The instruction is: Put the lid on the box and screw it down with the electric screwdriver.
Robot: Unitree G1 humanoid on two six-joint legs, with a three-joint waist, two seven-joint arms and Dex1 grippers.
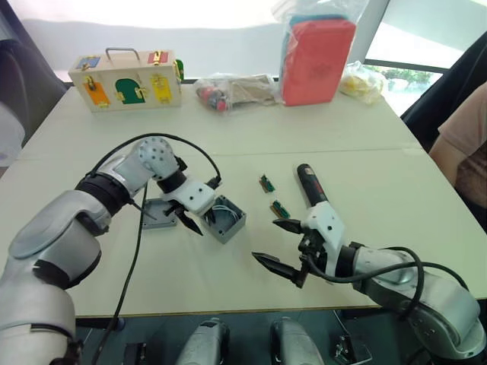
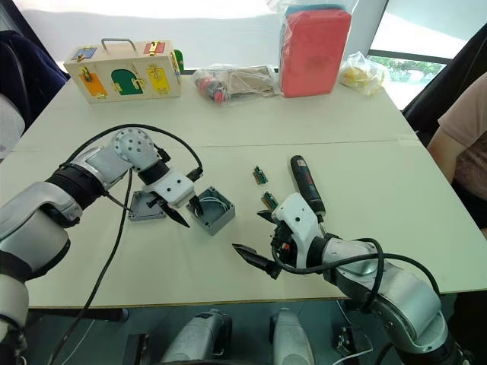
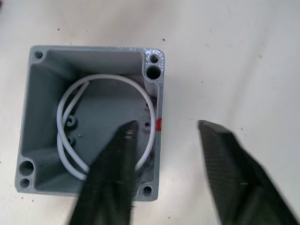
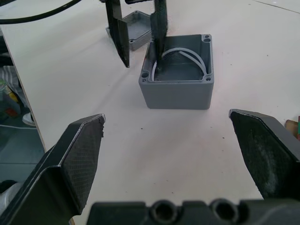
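Your left gripper [image 1: 197, 217] sits centre-left of the head view, fingers spread apart and holding nothing. One finger dips inside the box [image 1: 225, 219], the other hangs outside its wall on the lid side, so they straddle that wall. The wrist cam confirms it: one finger [image 3: 112, 173] is over the coiled white wire [image 3: 65, 136], the other is over bare table, and a red mark [image 3: 158, 124] shows on the rim between them.

The box is open-topped and upright, just left of frame centre. The lid [image 1: 159, 214] lies flat on the table just left of the box, partly hidden by your left wrist; can't tell if they touch.

Your right gripper [image 1: 280, 247] is lower centre-right, fingers wide open and empty, pointing twd the box but well short of it. The electric screwdriver [image 1: 310, 185] lies on the table above and right of that gripper, untouched.

Two small green connector pieces [image 1: 267, 183] lie betw box and screwdriver. A wooden latch box [image 1: 126, 78] is upper left, and a red pack in a plastic bag [image 1: 317, 57] is upper centre-right.
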